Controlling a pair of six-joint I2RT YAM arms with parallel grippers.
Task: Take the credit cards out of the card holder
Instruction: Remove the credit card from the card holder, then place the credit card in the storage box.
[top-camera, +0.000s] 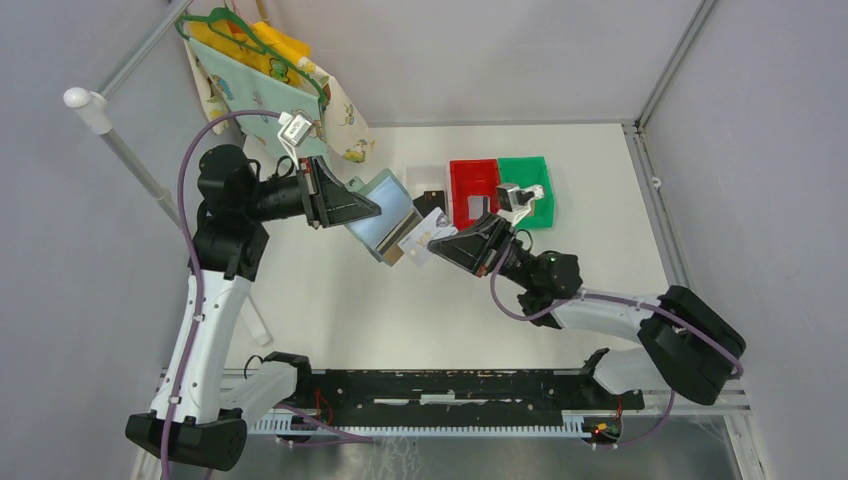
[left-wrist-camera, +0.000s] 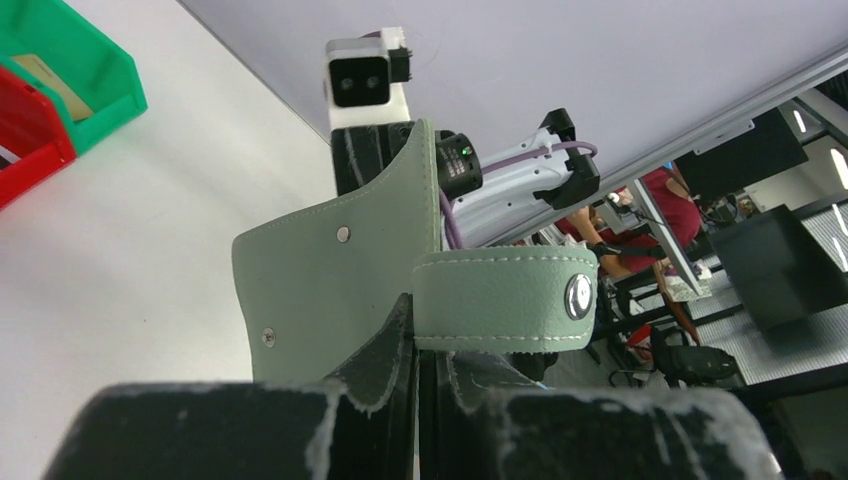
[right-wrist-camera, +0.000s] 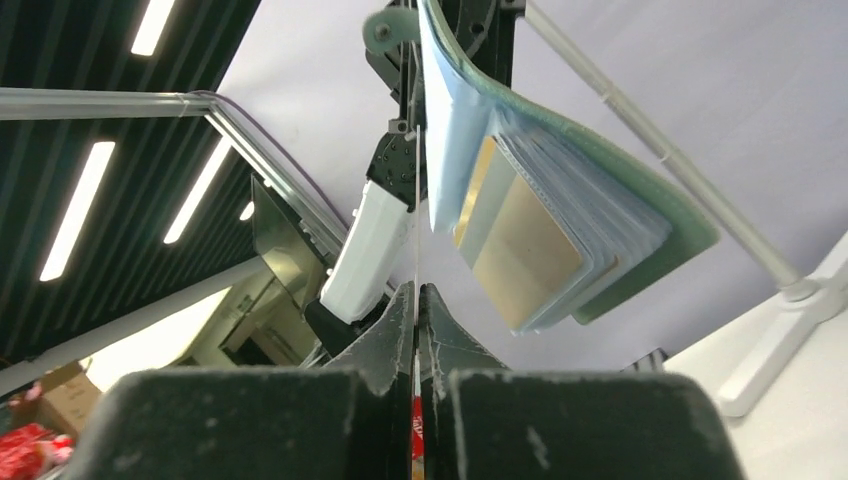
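Observation:
The card holder (top-camera: 383, 222), pale grey-green with clear pockets, hangs open above the table's middle. My left gripper (top-camera: 368, 208) is shut on its cover; in the left wrist view the cover (left-wrist-camera: 330, 285) and its snap strap (left-wrist-camera: 500, 300) rise from between the fingertips (left-wrist-camera: 395, 345). My right gripper (top-camera: 434, 240) is shut on a thin pale credit card (top-camera: 414, 246) at the holder's lower right edge. In the right wrist view that card (right-wrist-camera: 416, 210) shows edge-on, running up from my right gripper (right-wrist-camera: 417, 298) to the holder (right-wrist-camera: 640, 215). A gold card (right-wrist-camera: 520, 250) sits in a pocket.
A red bin (top-camera: 473, 190) and a green bin (top-camera: 530, 187) stand at the back right of the table, with a small black object (top-camera: 431, 204) and a clear tray (top-camera: 424, 180) to their left. A hanger with a patterned bag (top-camera: 270, 85) hangs at the back left on a white pole (top-camera: 115, 140).

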